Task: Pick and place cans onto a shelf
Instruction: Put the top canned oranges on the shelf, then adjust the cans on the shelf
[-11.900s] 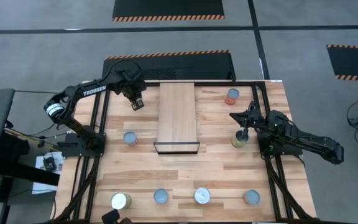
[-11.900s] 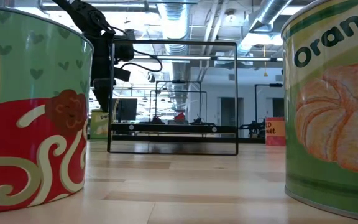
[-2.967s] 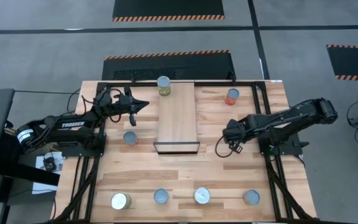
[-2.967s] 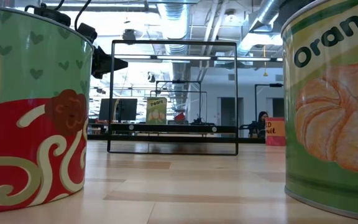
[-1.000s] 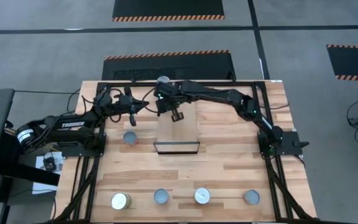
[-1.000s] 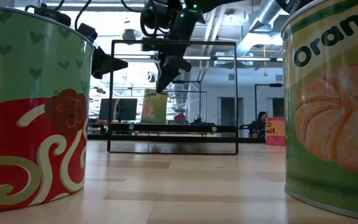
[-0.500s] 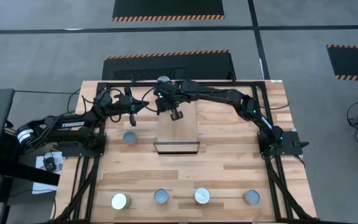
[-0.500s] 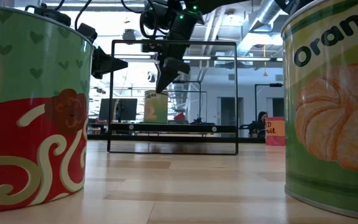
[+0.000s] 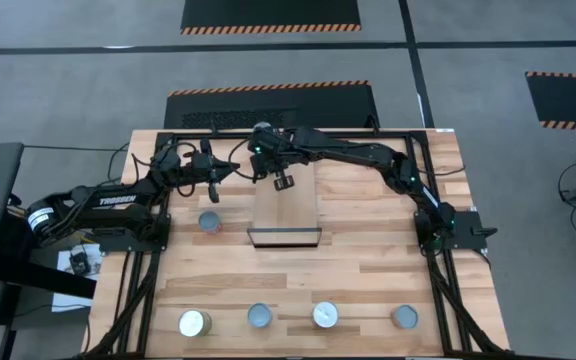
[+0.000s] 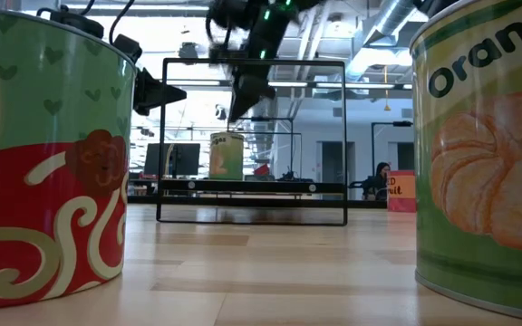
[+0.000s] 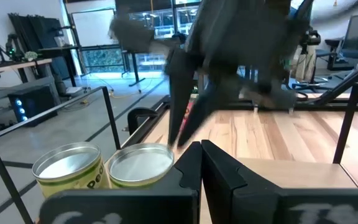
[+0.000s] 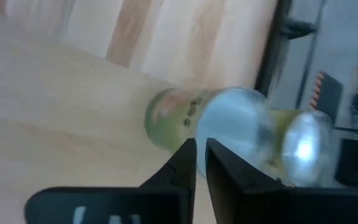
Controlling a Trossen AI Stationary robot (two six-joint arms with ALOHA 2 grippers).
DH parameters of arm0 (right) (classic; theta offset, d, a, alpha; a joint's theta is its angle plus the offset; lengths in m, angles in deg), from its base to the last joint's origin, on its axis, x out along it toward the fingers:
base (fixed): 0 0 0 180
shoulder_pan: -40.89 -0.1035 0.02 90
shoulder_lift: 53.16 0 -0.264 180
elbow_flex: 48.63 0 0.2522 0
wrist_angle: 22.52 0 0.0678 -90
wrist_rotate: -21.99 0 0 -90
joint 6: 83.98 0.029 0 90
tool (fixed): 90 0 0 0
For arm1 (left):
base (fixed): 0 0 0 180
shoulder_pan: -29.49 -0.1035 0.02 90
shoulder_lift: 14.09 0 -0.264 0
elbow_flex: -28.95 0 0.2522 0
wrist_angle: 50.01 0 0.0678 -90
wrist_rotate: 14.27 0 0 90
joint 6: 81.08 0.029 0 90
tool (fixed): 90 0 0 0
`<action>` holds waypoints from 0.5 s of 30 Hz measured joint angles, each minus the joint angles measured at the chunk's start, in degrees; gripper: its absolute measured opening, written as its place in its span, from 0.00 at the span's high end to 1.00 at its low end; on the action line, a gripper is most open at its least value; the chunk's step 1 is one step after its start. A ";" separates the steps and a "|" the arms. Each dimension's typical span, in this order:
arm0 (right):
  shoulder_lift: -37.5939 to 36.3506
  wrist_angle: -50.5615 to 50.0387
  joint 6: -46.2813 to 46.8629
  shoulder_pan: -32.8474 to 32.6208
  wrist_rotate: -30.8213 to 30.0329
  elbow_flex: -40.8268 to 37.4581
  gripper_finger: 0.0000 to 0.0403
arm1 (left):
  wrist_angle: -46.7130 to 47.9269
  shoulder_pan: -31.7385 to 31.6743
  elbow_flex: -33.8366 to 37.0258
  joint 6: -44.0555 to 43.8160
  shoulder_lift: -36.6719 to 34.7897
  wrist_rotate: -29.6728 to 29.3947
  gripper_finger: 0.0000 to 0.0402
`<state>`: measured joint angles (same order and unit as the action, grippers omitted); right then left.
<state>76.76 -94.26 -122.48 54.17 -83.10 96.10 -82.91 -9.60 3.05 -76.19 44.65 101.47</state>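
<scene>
The right claw (image 9: 282,181) hung above the far end of the shelf (image 9: 286,190), its fingers nearly together and pinching nothing. 2 green-labelled cans (image 12: 232,127) stood upright, touching each other, on the shelf's far end just beyond that claw. The left claw (image 9: 211,166) waited just left of the shelf, fingers pressed together. 1 can (image 9: 209,221) sat near it; 4 cans (image 9: 259,316) lined the near edge.
</scene>
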 joint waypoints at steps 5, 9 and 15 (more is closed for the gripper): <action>-5.67 -4.41 3.62 -0.01 2.82 -0.78 0.98 | 2.03 0.02 0.00 1.35 -0.02 -0.03 1.00; -9.35 -2.83 6.85 1.28 7.19 -6.64 0.98 | 2.74 0.08 0.00 1.53 -0.02 -0.07 1.00; -12.33 9.10 10.62 2.30 12.13 -21.59 0.99 | 2.70 1.16 0.00 1.54 -0.02 -0.15 1.00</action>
<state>64.43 -85.15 -111.86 56.47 -70.96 74.51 -80.21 -8.44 3.05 -74.65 44.63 101.31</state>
